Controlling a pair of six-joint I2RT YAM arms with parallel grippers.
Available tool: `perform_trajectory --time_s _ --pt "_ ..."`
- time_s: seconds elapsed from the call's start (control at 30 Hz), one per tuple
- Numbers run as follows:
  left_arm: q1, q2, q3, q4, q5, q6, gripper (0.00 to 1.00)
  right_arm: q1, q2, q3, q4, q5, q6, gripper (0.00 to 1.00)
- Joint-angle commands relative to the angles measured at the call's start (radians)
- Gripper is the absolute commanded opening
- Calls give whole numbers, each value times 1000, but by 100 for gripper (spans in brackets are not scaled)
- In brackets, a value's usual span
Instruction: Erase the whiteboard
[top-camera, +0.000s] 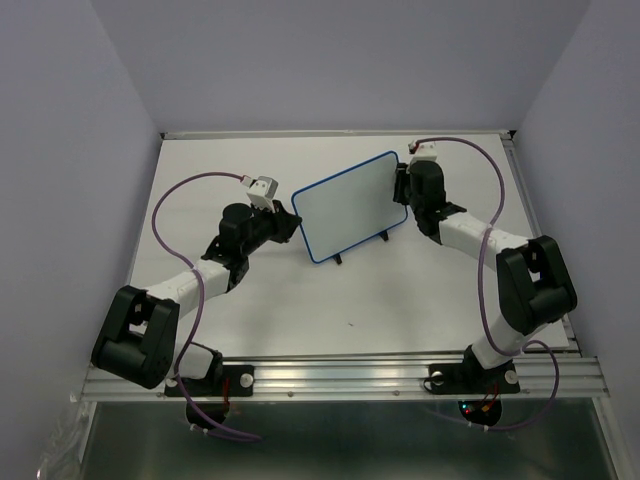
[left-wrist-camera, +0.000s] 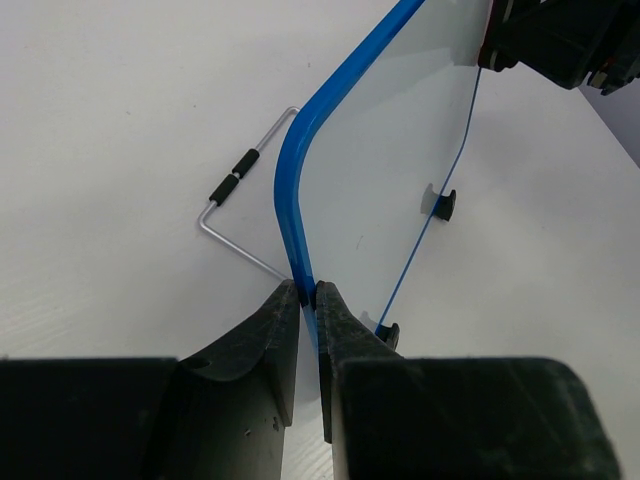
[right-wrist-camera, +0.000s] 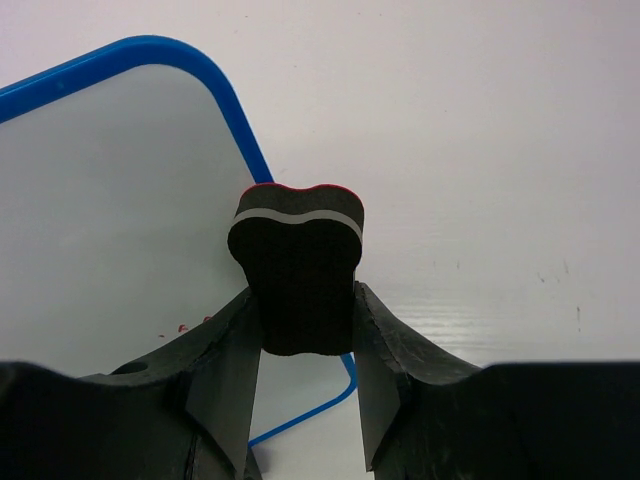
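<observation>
The whiteboard (top-camera: 348, 206), white with a thin blue frame and two black feet, stands tilted mid-table. My left gripper (top-camera: 285, 217) is shut on its left blue edge (left-wrist-camera: 296, 232), seen edge-on in the left wrist view, fingertips (left-wrist-camera: 290, 300) pinching the frame. My right gripper (top-camera: 402, 185) is shut on a black eraser block (right-wrist-camera: 298, 268) with a grey stripe and red top, at the board's right edge (right-wrist-camera: 230, 105). A few faint red specks (right-wrist-camera: 182, 327) show on the board near my right finger.
A bent wire stand (left-wrist-camera: 238, 205) with black sleeves lies behind the board on the white table (top-camera: 300, 300). The metal rail (top-camera: 340, 375) runs along the near edge. Walls close in the left, right and back.
</observation>
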Motion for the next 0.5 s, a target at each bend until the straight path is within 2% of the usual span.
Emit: perform_trajectory --time_s 0.0,0.17,0.27,0.47 --pt "-2 -12 4 -55 -24 37 0 -17 -3 40 46 7 -7 1" --pt "-2 -11 4 -55 -24 35 0 -17 -9 41 46 -35 -12 1" --pt "-2 -10 4 -55 -24 34 0 -17 -23 34 57 -185 -10 1" --pt "-2 -10 4 -55 -22 34 0 -17 -15 29 77 -322 16 1"
